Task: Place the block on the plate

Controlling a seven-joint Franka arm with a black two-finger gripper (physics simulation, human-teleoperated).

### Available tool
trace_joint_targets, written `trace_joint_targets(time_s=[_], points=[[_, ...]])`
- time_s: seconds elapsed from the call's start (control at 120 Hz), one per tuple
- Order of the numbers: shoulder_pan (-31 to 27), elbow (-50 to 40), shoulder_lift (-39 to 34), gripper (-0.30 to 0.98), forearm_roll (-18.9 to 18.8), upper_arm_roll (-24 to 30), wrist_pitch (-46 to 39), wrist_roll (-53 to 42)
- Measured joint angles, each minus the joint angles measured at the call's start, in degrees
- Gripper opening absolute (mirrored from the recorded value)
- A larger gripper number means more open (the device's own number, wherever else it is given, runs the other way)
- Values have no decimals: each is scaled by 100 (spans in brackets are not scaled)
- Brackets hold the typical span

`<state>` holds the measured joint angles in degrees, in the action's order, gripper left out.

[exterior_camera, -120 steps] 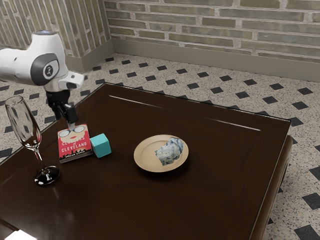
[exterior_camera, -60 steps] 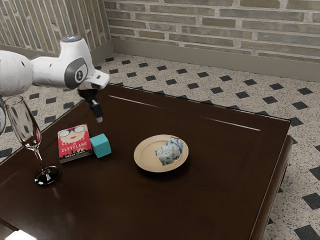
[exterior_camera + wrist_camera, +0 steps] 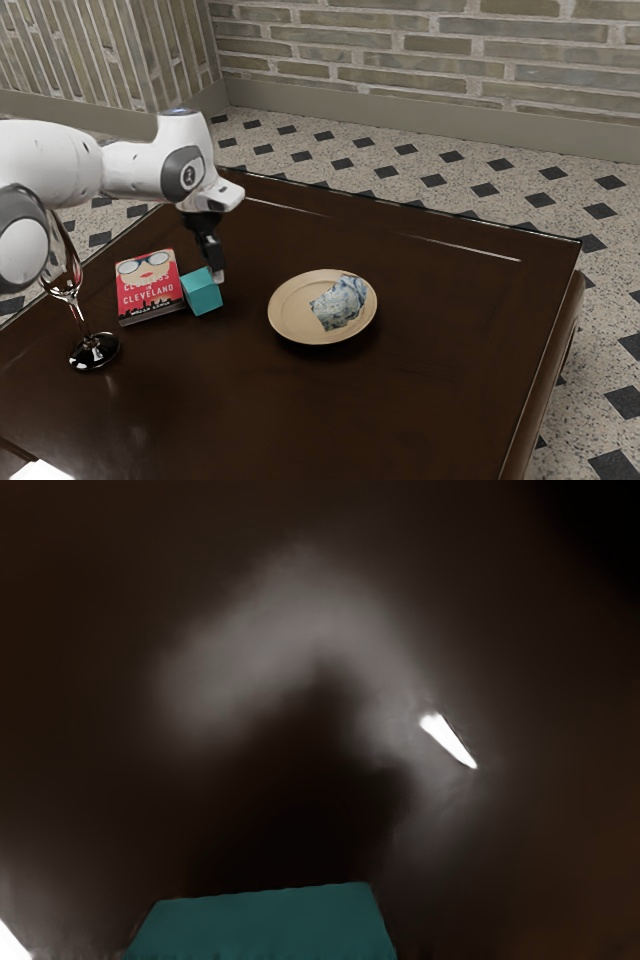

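Note:
Low over the table, my gripper (image 3: 218, 276) is at the back corner of the teal block (image 3: 203, 293), on the side facing the exterior view's right. Whether it touches the block cannot be made out. The block rests on the dark table against the side of the red book. In the wrist view the block (image 3: 262, 924) appears at the lower edge, just under the hand. A round tan plate (image 3: 290, 320) lies apart from the block, toward the exterior view's right, with a blue-and-white crumpled piece (image 3: 339, 303) on it.
A red book (image 3: 149, 287) lies flat beside the block. A tall glass (image 3: 94, 350) stands near it at the exterior view's left, partly behind the arm. The dark wooden table (image 3: 430, 380) extends around the plate.
My hand has swung from over the book toward the exterior view's right, then come down beside the block. The block, book and plate have stayed in place.

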<state>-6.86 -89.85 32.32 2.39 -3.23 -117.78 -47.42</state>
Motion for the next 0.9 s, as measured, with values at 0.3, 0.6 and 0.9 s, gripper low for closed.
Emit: trace_joint_targets(time_s=[0.3, 0.6, 0.9], points=[[-61, -435, -95, 69, 1, -191, -81, -121], [-61, -371, 208, 59, 5, -206, -194, -191], [-61, -342, 205, 38, -28, -218, -241, -202]])
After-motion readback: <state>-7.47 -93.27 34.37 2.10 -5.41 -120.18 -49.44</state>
